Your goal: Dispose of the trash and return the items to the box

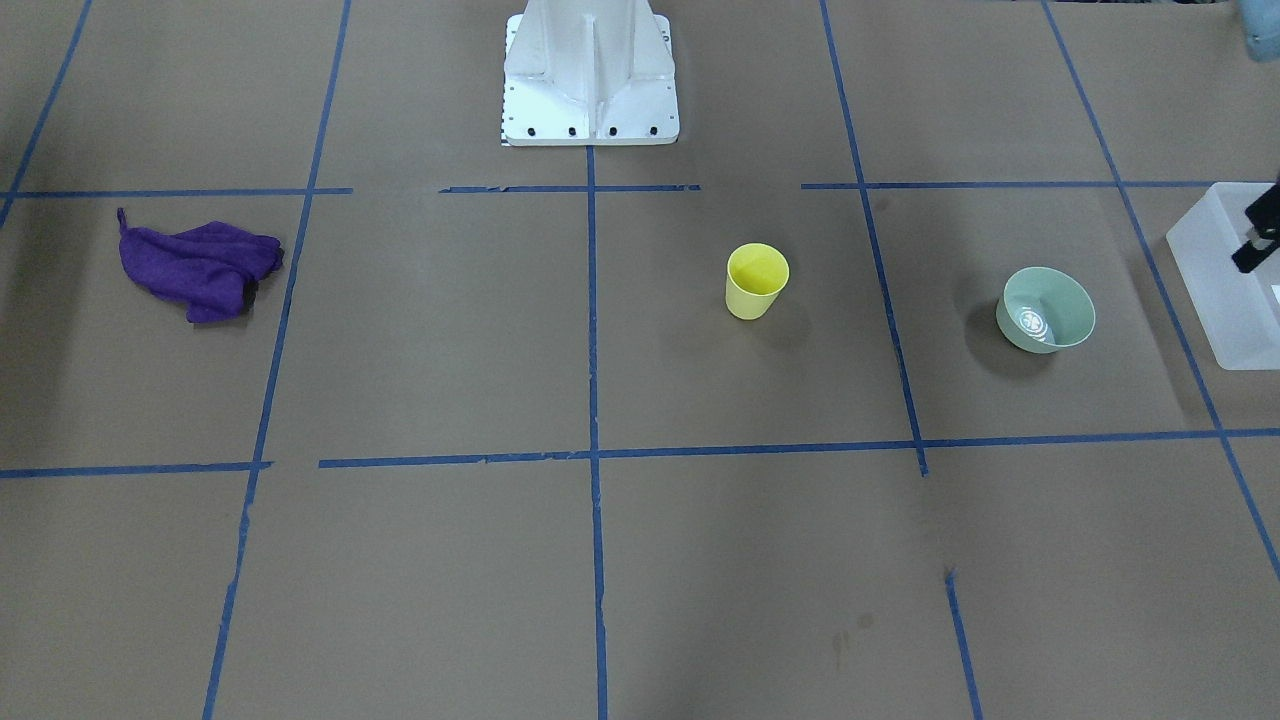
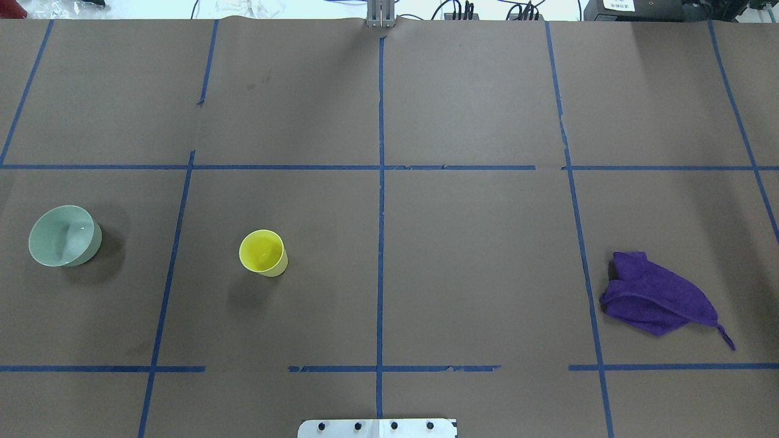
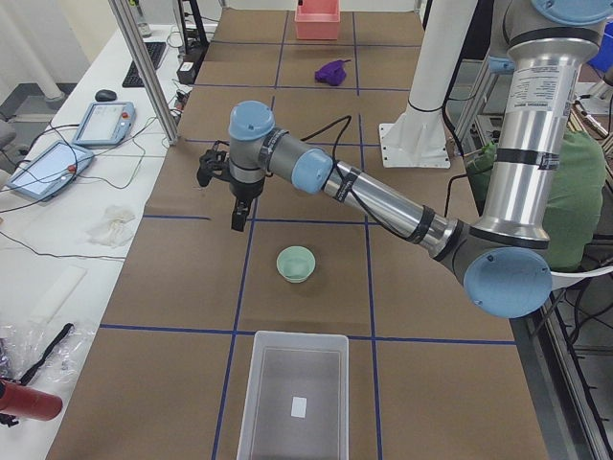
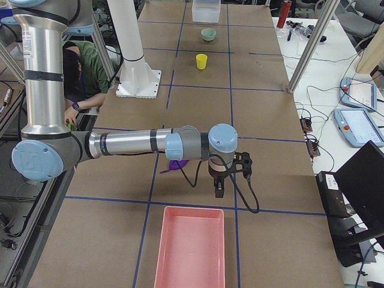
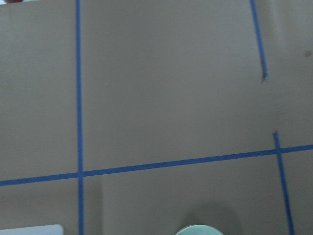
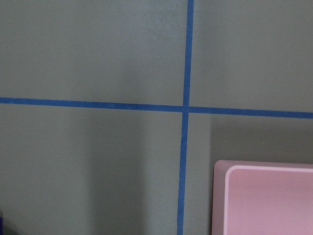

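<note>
The yellow cup [image 2: 263, 252] stands upright on the table, also in the front view [image 1: 757, 281]. The mint-green bowl [image 2: 61, 236] sits right of it in the front view [image 1: 1046, 309]. The frosted box [image 3: 297, 398] stands empty at the table's left end; its corner shows in the front view [image 1: 1220, 270]. My left gripper [image 3: 238, 216] hangs above the table beyond the bowl, holding nothing visible; it is open. My right gripper [image 4: 219, 191] hangs near the pink tray [image 4: 191, 249]; it is open.
A crumpled purple cloth [image 2: 657, 295] lies on the right side of the table, partly behind the right arm in the right side view. The robot's white base [image 1: 590, 75] stands at the table's edge. Blue tape lines cross the brown table cover.
</note>
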Controlling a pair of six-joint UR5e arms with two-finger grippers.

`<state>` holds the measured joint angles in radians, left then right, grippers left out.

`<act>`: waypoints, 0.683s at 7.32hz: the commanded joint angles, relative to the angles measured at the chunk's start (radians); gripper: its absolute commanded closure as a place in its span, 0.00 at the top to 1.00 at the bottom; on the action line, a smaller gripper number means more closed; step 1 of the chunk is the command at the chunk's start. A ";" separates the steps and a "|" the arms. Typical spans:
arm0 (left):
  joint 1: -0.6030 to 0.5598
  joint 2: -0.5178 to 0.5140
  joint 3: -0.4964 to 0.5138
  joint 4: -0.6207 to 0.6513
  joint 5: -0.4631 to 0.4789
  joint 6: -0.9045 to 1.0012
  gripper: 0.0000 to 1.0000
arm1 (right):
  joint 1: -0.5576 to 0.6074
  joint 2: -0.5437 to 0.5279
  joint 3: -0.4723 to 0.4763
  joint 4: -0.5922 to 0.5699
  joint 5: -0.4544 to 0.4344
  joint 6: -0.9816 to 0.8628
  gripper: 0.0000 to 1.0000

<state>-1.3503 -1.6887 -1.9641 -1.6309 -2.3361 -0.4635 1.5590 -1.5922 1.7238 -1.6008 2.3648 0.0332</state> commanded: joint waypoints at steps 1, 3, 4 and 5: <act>0.240 0.000 -0.074 -0.171 0.085 -0.386 1.00 | -0.002 0.015 0.005 0.001 0.004 -0.001 1.00; 0.451 -0.023 -0.122 -0.178 0.231 -0.610 1.00 | -0.007 0.024 0.005 -0.001 0.013 0.002 1.00; 0.526 -0.054 -0.102 -0.175 0.282 -0.659 1.00 | -0.008 0.031 0.000 -0.001 0.027 0.004 1.00; 0.589 -0.092 -0.073 -0.172 0.334 -0.702 1.00 | -0.008 0.032 0.002 -0.001 0.030 0.004 1.00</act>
<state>-0.8502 -1.7386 -2.0632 -1.8042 -2.0689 -1.0989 1.5518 -1.5635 1.7263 -1.6013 2.3865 0.0359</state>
